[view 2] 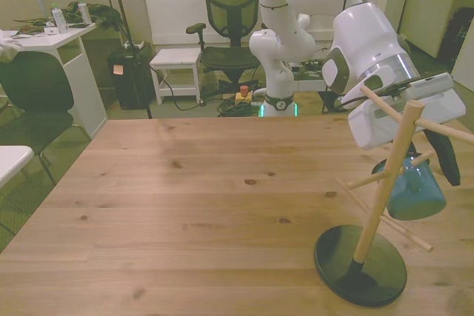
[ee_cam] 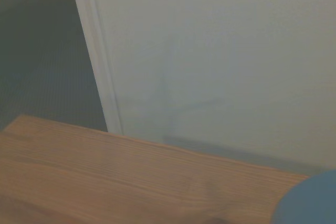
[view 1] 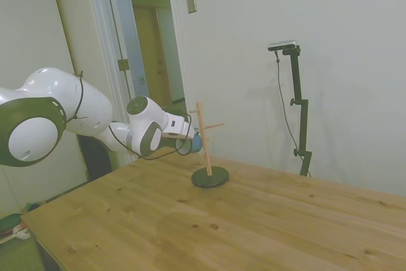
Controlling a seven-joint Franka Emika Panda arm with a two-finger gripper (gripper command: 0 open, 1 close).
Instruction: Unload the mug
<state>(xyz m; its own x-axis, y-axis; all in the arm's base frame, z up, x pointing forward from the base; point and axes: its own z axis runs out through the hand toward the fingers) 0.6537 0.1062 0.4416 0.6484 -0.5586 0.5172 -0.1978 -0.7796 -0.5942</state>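
At the right of the front view, a wooden rack stands on a dark round base near the bench's near edge, and the mug hangs just beside its post, among the lower pegs. I read this as the grasping step: the mug seems to be still on its peg, though I cannot see whether its handle is clear of the wood. The pincer reaches in from behind the rack, level with the mug, so I can draw it sideways along the peg rather than straight up into the pegs above. One dark finger shows on the mug's right side; the other is hidden by the mug and post, so I cannot tell if the pincer is clamped on the mug or only around it.

The mug is small, light blue-green, roughly cylindrical and tilted, its body wider towards the bottom as seen here. In the side view some blue shows to the left of the post. The wrist view catches a blurred blue edge over the bench's wood, with wall beyond.
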